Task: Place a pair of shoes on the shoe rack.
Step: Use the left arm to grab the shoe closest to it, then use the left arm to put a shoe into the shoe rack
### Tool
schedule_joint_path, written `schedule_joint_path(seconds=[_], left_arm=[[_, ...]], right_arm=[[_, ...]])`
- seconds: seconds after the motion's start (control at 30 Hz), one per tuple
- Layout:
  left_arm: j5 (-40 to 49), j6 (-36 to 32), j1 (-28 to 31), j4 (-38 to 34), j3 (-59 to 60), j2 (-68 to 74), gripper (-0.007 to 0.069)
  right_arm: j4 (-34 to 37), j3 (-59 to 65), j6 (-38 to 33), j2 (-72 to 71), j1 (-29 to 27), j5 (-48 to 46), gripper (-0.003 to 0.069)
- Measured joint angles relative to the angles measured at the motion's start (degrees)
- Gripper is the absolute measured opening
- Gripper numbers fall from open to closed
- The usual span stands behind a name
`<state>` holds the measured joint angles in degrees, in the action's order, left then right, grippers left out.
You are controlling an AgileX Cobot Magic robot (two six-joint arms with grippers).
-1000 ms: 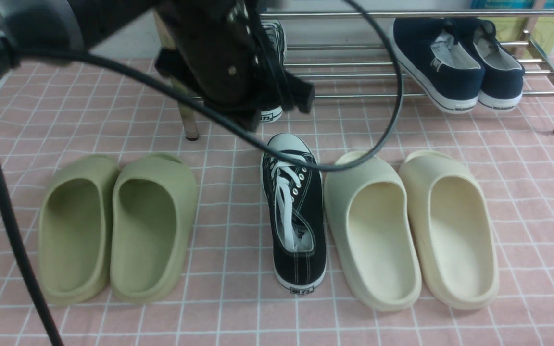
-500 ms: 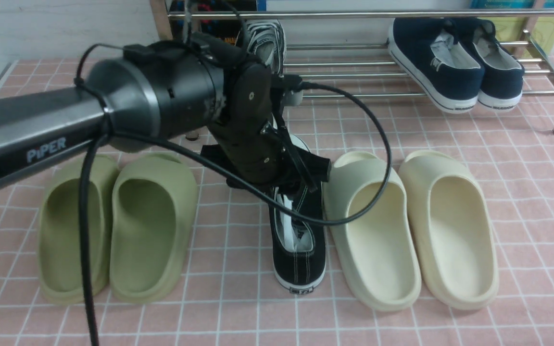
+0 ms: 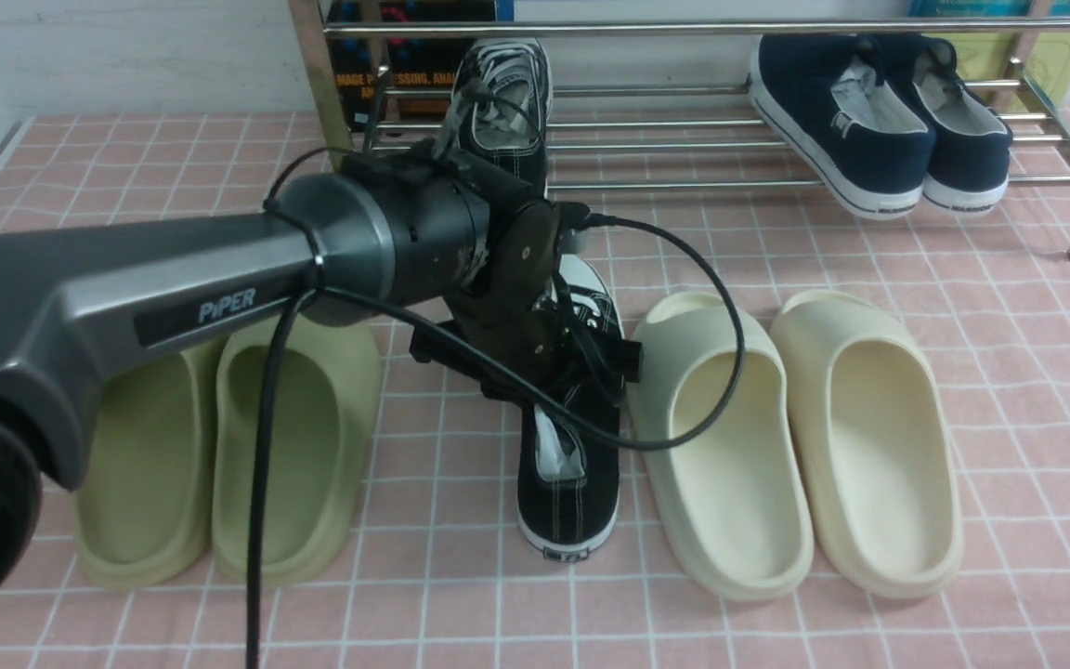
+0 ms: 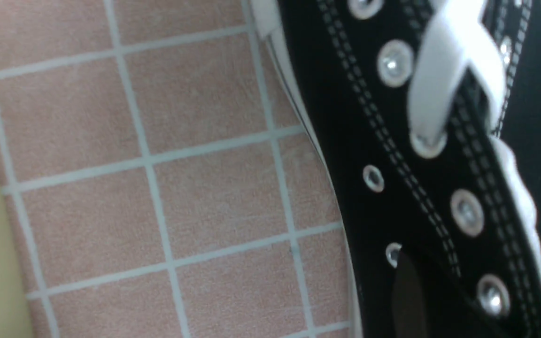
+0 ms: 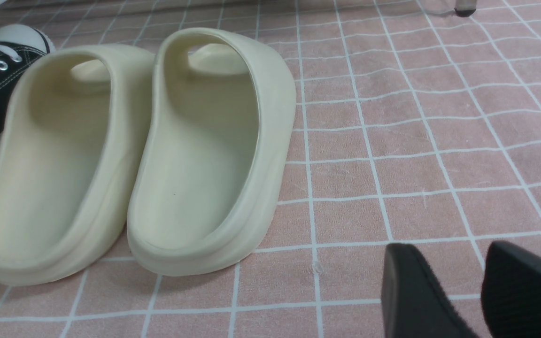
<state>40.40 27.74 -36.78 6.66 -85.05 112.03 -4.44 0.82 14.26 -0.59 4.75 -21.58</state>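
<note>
Straight below the left jaws lies the black sneaker [image 3: 570, 492], so close that its eyelets [image 4: 392, 63] and a white lace [image 4: 449, 70] show large on the right of the left wrist view. One dark fingertip [image 4: 406, 300] sits against the canvas by the lower eyelets. The other is out of sight, and from the front the wrist housing [image 3: 507, 279] covers both, so I cannot tell whether the jaws have closed on the shoe.

The sneaker's long axis runs fore and aft beneath them, with the heel on the robot's side and the white toe cap [image 3: 583, 274] on the far side, pointing at the shoe rack [image 3: 684, 144]. The jaws look set across that axis, over the laced middle, which I judge suits a pinch on the shoe's side wall.

Beyond the toe, the rack carries the partner sneaker [image 3: 502, 102], sloped on the bars. Right of it, bare bars run as far as the navy slip-ons [image 3: 869, 130]. The move probably goes up and forward from the jaws, ending just right of the partner.

The cream slides [image 3: 721, 446] stand just beside the sneaker on the jaws' right. The green slides [image 3: 293, 446] lie on their left, a little apart.

The right jaws stand parted with nothing between the pads [image 5: 416, 291], over the pink checked mat [image 5: 392, 141]. The cream slides lie between them and the sneaker, so the left jaws are plainly nearer.
</note>
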Motion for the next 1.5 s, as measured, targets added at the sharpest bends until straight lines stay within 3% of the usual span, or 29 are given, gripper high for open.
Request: schedule_joint_path(seconds=[0.2, 0.57, 0.87, 1.0, 1.37, 1.5], left_arm=[[8.7, 0.0, 0.0, -0.2, -9.9, -1.3, 0.0048], [9.8, 0.2, -0.2, -3.0, -24.7, 4.7, 0.0043], [20.0, -9.3, 0.0, -5.6, -27.3, 4.1, 0.0043], [20.7, -10.1, 0.0, -5.9, -27.4, 3.0, 0.0043], [7.1, -11.9, 0.1, -6.7, -27.6, 1.9, 0.0043], [-1.4, -11.1, 0.1, -2.4, -27.6, 3.7, 0.0043]], right_arm=[[0.0, 0.0, 0.0, 0.0, 0.0, 0.0, 0.0239], [0.0, 0.0, 0.0, 0.0, 0.0, 0.0, 0.0239], [0.0, 0.0, 0.0, 0.0, 0.0, 0.0, 0.0239], [0.0, 0.0, 0.0, 0.0, 0.0, 0.0, 0.0239], [0.0, 0.0, 0.0, 0.0, 0.0, 0.0, 0.0239], [0.0, 0.0, 0.0, 0.0, 0.0, 0.0, 0.0239]])
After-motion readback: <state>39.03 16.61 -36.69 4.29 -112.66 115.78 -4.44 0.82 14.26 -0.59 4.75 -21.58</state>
